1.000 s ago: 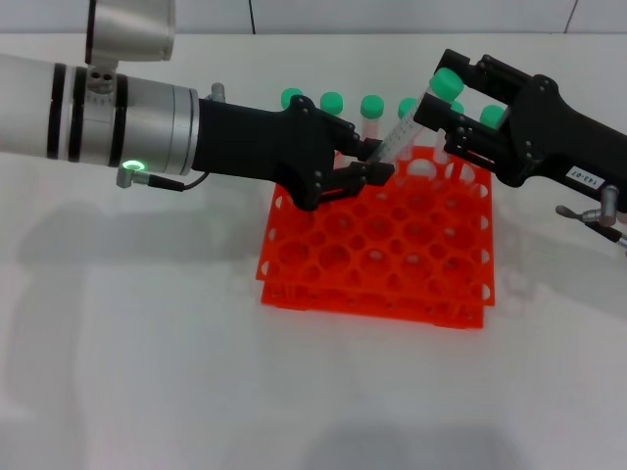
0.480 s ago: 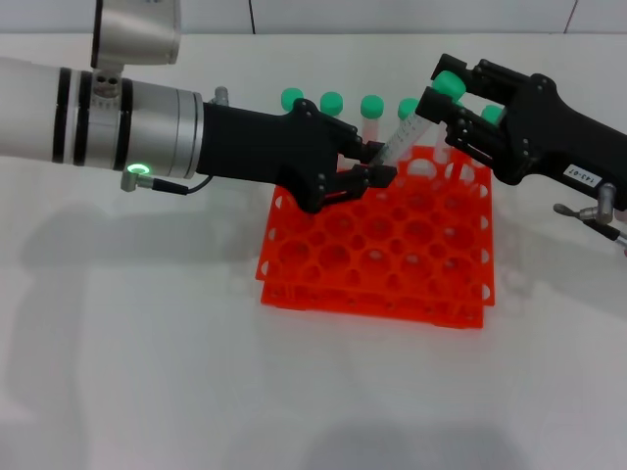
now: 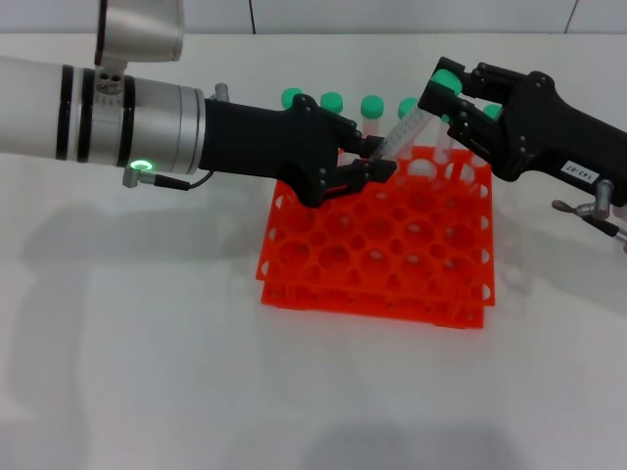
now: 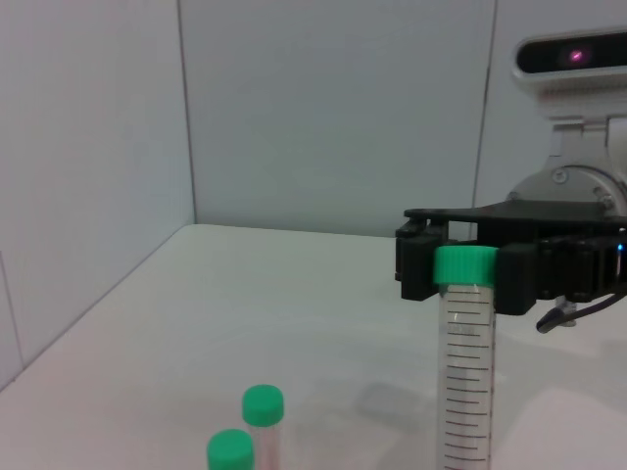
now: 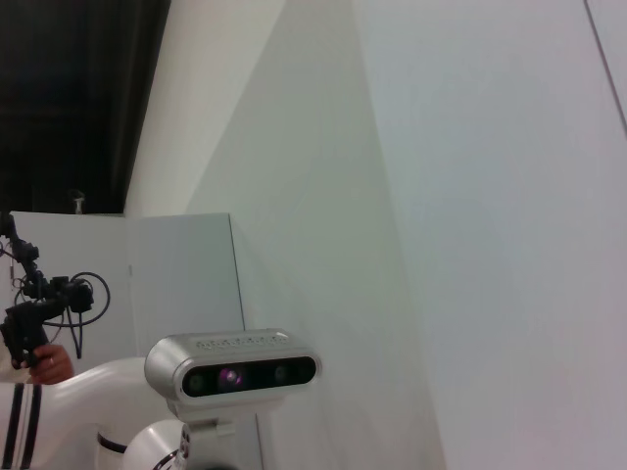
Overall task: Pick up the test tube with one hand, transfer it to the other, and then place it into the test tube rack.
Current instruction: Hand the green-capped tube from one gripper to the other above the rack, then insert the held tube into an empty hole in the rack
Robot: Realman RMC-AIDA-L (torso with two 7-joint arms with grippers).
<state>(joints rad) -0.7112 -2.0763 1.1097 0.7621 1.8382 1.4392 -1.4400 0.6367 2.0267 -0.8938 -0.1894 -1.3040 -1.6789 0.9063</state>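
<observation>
Since a second ago the right tool (image 3: 449,98) has closed in on the cap end of the test tube (image 3: 402,132) and the left arm has crept slightly toward it, tube tilting a bit flatter. Handover in progress: left tool (image 3: 370,164) is clenched on the lower end of the tube, holding it slanted above the back rows of the orange test tube rack (image 3: 377,245). Right tool now sits around the green cap; left wrist view shows its black fingers (image 4: 419,264) flanking the cap on both sides, looks gripped, but can't confirm firm contact. Spare green-capped tubes (image 3: 331,102) stand along the rack's far row. Advice: confirm right tool's clamp before the left lets go, release slowly, pull left straight back clear of the standing tubes, then swing the tube upright over a free hole on the tabletop (image 3: 147,343) side.
</observation>
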